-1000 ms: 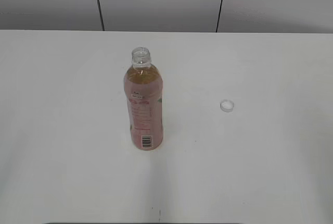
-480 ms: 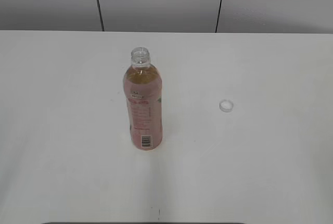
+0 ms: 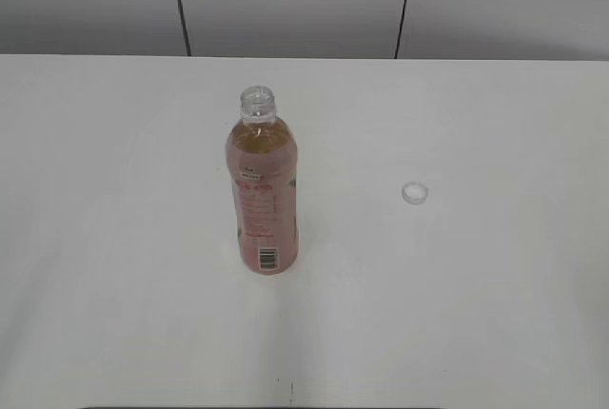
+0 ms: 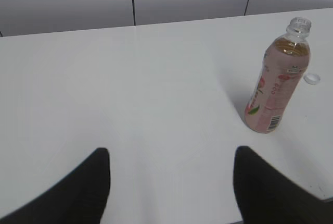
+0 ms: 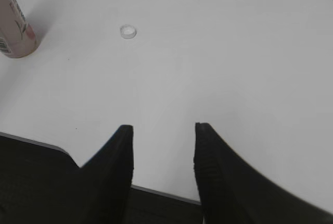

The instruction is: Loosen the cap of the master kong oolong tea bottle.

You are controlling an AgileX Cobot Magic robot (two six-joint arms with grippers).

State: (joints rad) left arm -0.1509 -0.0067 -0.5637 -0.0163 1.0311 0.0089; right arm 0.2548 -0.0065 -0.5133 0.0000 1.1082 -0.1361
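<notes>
The master kong oolong tea bottle (image 3: 264,195) stands upright on the white table, its threaded neck bare. It also shows in the left wrist view (image 4: 277,79) and partly in the right wrist view (image 5: 14,23). The white cap (image 3: 415,193) lies on the table to the bottle's right, apart from it, open side up; it also shows in the left wrist view (image 4: 312,78) and the right wrist view (image 5: 127,31). My left gripper (image 4: 170,153) is open and empty, well short of the bottle. My right gripper (image 5: 163,128) is open and empty near the table's front edge. Neither gripper shows in the exterior view.
The white table (image 3: 124,190) ends at a grey panelled wall (image 3: 285,0) at the back. Its front edge (image 5: 36,141) shows in the right wrist view.
</notes>
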